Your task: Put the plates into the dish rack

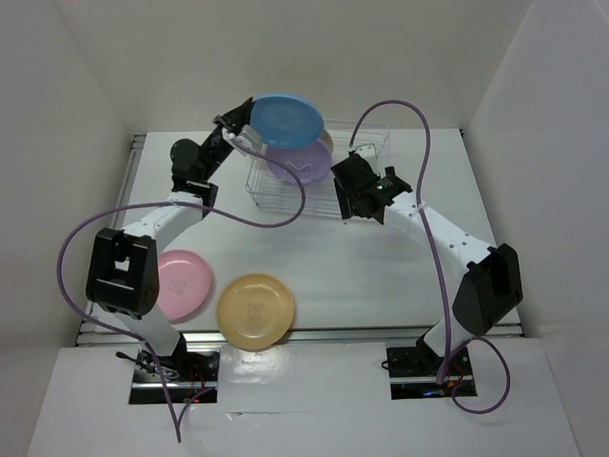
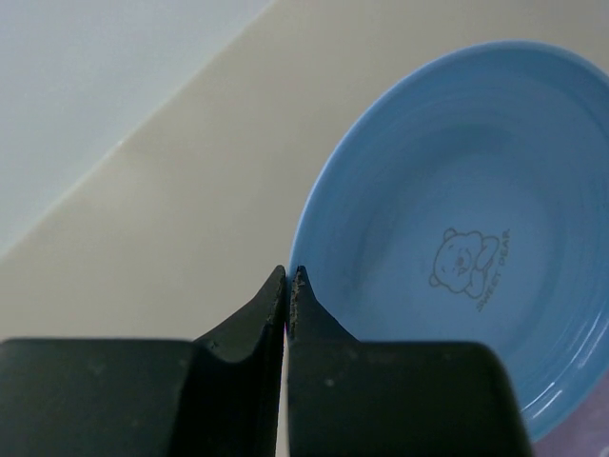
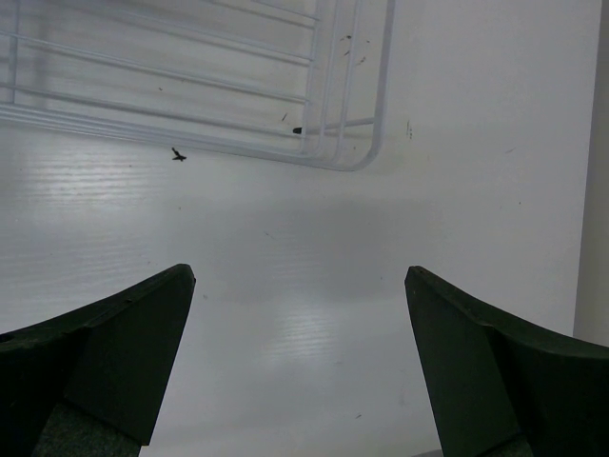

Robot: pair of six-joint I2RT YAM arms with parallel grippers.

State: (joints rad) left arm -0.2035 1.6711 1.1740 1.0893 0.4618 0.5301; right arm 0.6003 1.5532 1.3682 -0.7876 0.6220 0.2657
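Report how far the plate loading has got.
Done: the round purple plastic plate and a cream plate behind it sit in the white wire dish rack. In hand: the left jaws hold the light blue plate above the rack. Left: the pink plate and yellow-orange plate lie on the table; right jaws open, empty.
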